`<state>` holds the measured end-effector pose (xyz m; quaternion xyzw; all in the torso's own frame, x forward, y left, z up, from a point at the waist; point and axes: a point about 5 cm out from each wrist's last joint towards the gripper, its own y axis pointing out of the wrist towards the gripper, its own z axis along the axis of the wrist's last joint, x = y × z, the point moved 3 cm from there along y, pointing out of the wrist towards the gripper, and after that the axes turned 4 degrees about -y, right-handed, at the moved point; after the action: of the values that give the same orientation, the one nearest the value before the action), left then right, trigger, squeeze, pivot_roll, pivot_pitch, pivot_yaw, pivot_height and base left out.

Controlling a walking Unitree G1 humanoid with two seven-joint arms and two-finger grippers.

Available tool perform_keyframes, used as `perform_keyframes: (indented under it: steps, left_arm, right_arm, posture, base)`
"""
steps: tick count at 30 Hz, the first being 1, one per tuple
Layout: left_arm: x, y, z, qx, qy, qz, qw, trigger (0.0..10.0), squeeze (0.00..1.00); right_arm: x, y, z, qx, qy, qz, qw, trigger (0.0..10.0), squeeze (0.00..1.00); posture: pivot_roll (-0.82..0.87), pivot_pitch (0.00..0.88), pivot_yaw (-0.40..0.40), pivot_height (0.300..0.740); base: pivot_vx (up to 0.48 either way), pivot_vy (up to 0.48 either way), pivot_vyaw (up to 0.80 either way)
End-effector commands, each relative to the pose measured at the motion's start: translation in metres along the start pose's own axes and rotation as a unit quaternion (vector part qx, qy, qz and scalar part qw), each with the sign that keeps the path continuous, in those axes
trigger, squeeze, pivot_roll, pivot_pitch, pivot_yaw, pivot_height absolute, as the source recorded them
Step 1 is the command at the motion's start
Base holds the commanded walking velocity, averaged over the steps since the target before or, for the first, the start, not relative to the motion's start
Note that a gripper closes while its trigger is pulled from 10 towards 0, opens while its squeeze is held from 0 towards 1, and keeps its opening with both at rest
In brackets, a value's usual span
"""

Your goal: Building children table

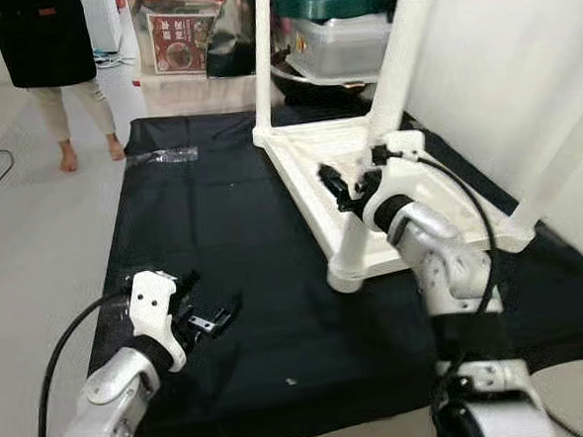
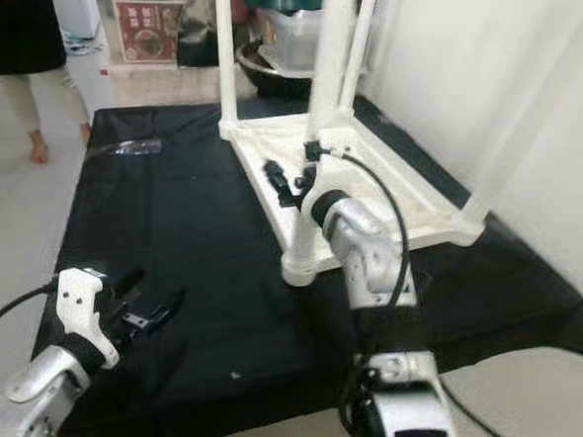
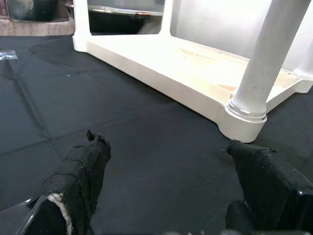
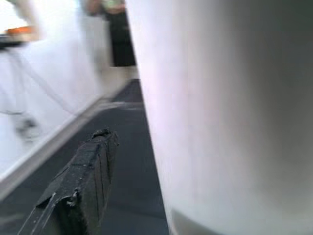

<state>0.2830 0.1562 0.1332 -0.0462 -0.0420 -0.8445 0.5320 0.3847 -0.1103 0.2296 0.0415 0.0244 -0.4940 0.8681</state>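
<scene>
While a white plastic children's table (image 1: 408,187) lies upside down on a black cloth (image 1: 235,271) spread over a raised worktop, its legs pointing upward, the robot's right gripper (image 1: 344,188) reaches in at the table's near leg (image 1: 388,94), just above the underside of the tabletop, at about 1 o'clock from the centre of the head view. In the right wrist view, one black finger (image 4: 80,191) stands just beside the broad white leg (image 4: 230,112), which crowds the lens; whether the fingers are closed on the leg or merely alongside it cannot be told. The left gripper (image 1: 207,321) hovers low over the cloth at about 8 o'clock, well apart from the table, its fingers (image 3: 78,176) spread wide and holding nothing; its wrist view looks across the cloth toward the table's nearest corner socket (image 3: 244,117) and the leg rising from it. A second leg (image 1: 262,57) stands at the table's far corner, at about 12 o'clock, and another slants up along the white wall (image 1: 519,56) at 3 o'clock. A small clear plastic bag (image 1: 162,156) lies on the cloth's far edge at about 11 o'clock. Beyond the cloth, a person (image 1: 49,55) in a dark top and light trousers stands barefoot on the pale floor at about 10 o'clock, and boxes and a lidded container (image 1: 344,32) are stacked behind the table at about 12 o'clock.
</scene>
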Motion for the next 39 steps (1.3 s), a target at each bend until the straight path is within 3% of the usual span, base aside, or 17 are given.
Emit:
perform_keyframes:
  steps: [1, 8, 9, 11, 12, 14, 16, 20, 24, 28, 29, 31, 32, 34, 35, 38, 39]
  left_arm:
    - [-0.001, 0.001, -0.003, -0.004, -0.003, 0.001, 1.000, 10.0, 0.00]
    - [0.000, 0.002, -0.002, -0.005, -0.004, -0.001, 1.000, 10.0, 0.00]
    - [0.001, 0.002, -0.002, -0.005, -0.004, -0.001, 1.000, 10.0, 0.00]
    - [0.001, 0.002, -0.002, -0.005, -0.004, -0.001, 1.000, 10.0, 0.00]
    - [0.001, 0.002, -0.002, -0.005, -0.004, -0.001, 1.000, 10.0, 0.00]
    - [0.001, 0.000, -0.002, -0.004, -0.004, 0.000, 1.000, 10.0, 0.00]
    - [0.001, 0.000, -0.002, -0.004, -0.004, 0.000, 1.000, 10.0, 0.00]
    - [0.002, -0.002, -0.002, -0.004, -0.004, 0.001, 1.000, 10.0, 0.00]
    - [0.002, -0.004, -0.001, -0.002, -0.004, 0.003, 1.000, 10.0, 0.00]
    - [0.002, -0.005, -0.001, -0.002, -0.005, 0.004, 1.000, 10.0, 0.00]
    - [0.002, -0.005, -0.001, -0.003, -0.005, 0.001, 1.000, 10.0, 0.00]
    - [0.002, -0.005, -0.001, -0.004, -0.005, 0.000, 1.000, 10.0, 0.00]
    - [0.002, -0.004, -0.001, -0.005, -0.005, -0.003, 1.000, 10.0, 0.00]
    - [0.002, -0.004, -0.001, -0.005, -0.005, -0.003, 1.000, 10.0, 0.00]
    - [0.002, -0.004, -0.001, -0.006, -0.005, -0.004, 1.000, 10.0, 0.00]
    - [0.001, -0.004, -0.001, -0.006, -0.005, -0.003, 1.000, 10.0, 0.00]
    - [0.000, -0.005, -0.001, -0.004, -0.005, 0.001, 1.000, 10.0, 0.00]
  right_arm:
    - [-0.022, 0.002, -0.004, 0.006, 0.010, 0.103, 0.995, 10.0, 0.00]
    - [-0.066, -0.004, -0.049, -0.045, 0.020, 0.266, 0.963, 10.0, 0.00]
    - [-0.066, 0.001, -0.058, -0.060, 0.018, 0.252, 0.966, 4.4, 0.00]
    - [-0.066, 0.001, -0.058, -0.060, 0.018, 0.252, 0.966, 4.4, 0.00]
    - [-0.055, 0.012, -0.064, -0.071, 0.011, 0.178, 0.981, 0.0, 0.00]
    - [0.012, 0.017, -0.078, -0.119, 0.023, -0.135, 0.983, 0.0, 0.00]
    - [0.012, 0.017, -0.078, -0.119, 0.023, -0.135, 0.983, 0.0, 0.00]
    - [0.078, -0.040, -0.082, -0.127, 0.013, -0.450, 0.884, 0.0, 0.00]
    - [0.082, -0.078, -0.074, -0.109, -0.004, -0.522, 0.846, 0.0, 0.00]
    - [0.064, -0.088, -0.074, -0.112, -0.025, -0.494, 0.862, 0.0, 0.00]
    - [0.052, -0.078, -0.073, -0.113, -0.034, -0.445, 0.888, 10.0, 0.00]
    - [0.044, -0.071, -0.073, -0.113, -0.039, -0.411, 0.904, 10.0, 0.00]
    - [0.034, -0.058, -0.062, -0.081, -0.045, -0.369, 0.925, 10.0, 0.70]
    - [0.034, -0.058, -0.062, -0.081, -0.045, -0.369, 0.925, 10.0, 0.70]
    - [0.029, -0.047, -0.051, -0.046, -0.043, -0.337, 0.940, 10.0, 1.00]
    - [0.028, -0.038, -0.039, -0.021, -0.036, -0.315, 0.948, 10.0, 1.00]
    - [0.028, -0.028, -0.025, 0.006, -0.023, -0.279, 0.960, 10.0, 0.00]
  posture:
    - [0.07, 0.000, -0.100, 0.740]
    - [0.09, 0.000, -0.103, 0.740]
    - [0.09, 0.000, -0.107, 0.740]
    - [0.09, 0.000, -0.107, 0.740]
    - [0.09, 0.000, -0.102, 0.740]
    - [0.08, 0.000, -0.096, 0.740]
    - [0.08, 0.000, -0.096, 0.740]
    - [0.07, 0.000, -0.093, 0.740]
    - [0.05, 0.000, -0.079, 0.740]
    - [0.04, 0.000, -0.065, 0.740]
    - [0.04, 0.000, -0.065, 0.740]
    - [0.04, 0.000, -0.065, 0.740]
    - [0.04, 0.000, -0.068, 0.740]
    - [0.04, 0.000, -0.068, 0.740]
    - [0.04, 0.000, -0.071, 0.740]
    - [0.05, 0.000, -0.077, 0.740]
    - [0.05, 0.000, -0.085, 0.740]
  base:
    - [0.000, 0.000, 0.00]
    - [0.000, 0.000, 0.00]
    - [0.000, 0.000, 0.00]
    - [0.000, 0.000, 0.00]
    - [0.000, 0.000, 0.00]
    - [0.000, 0.000, 0.00]
    - [0.000, 0.000, 0.00]
    - [0.000, 0.000, 0.00]
    - [0.000, 0.000, 0.00]
    - [0.000, 0.000, 0.00]
    - [0.000, 0.000, 0.00]
    - [0.000, 0.000, 0.00]
    - [0.000, 0.000, 0.00]
    - [0.000, 0.000, 0.00]
    - [0.000, 0.000, 0.00]
    - [0.000, 0.000, 0.00]
    - [0.000, 0.000, 0.00]
